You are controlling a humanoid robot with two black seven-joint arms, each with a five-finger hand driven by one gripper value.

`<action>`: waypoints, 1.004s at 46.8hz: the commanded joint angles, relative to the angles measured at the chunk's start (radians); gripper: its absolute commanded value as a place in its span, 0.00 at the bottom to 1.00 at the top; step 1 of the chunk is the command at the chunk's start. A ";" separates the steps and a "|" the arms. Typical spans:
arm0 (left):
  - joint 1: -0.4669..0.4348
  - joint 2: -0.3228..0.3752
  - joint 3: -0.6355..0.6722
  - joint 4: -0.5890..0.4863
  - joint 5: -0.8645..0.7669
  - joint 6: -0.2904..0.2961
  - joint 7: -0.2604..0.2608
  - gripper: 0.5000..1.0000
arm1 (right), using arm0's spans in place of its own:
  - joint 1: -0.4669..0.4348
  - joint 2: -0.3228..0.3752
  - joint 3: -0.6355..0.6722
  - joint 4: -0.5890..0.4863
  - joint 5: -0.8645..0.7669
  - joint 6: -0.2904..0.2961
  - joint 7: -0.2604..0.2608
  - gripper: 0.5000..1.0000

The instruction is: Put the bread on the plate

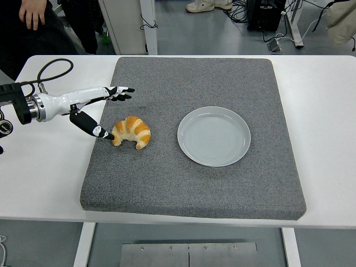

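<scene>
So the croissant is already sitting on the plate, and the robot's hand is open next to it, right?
Not quite. The head view shows the croissant on the grey mat, left of the plate, which holds nothing. The left hand is open beside the croissant.

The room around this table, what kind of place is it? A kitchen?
Probably a robotics lab or workshop, not a kitchen. A white table carries a grey mat with only a croissant and an empty plate. Behind it, cables trail over bare floor, and a person stands by.
</scene>
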 commanded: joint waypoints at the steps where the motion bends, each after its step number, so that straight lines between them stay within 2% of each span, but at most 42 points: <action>1: 0.025 -0.014 0.000 0.013 0.030 0.020 -0.015 0.92 | 0.000 0.000 0.000 0.000 0.000 0.000 0.000 1.00; 10: 0.054 -0.078 0.002 0.082 0.033 0.077 -0.065 0.92 | 0.000 0.000 0.000 0.000 0.000 0.000 0.000 1.00; 15: 0.068 -0.115 0.002 0.122 0.032 0.109 -0.073 0.92 | 0.000 0.000 0.000 0.000 0.000 0.000 0.000 1.00; 21: 0.086 -0.149 0.003 0.166 0.033 0.115 -0.099 0.92 | -0.003 0.000 0.000 0.000 0.000 0.000 0.000 1.00; 33: 0.103 -0.178 0.003 0.198 0.035 0.121 -0.111 0.92 | -0.003 0.000 0.000 0.000 0.000 0.000 0.000 1.00; 47: 0.103 -0.230 0.043 0.260 0.035 0.163 -0.171 0.91 | 0.001 0.000 0.000 0.000 0.000 -0.001 0.000 1.00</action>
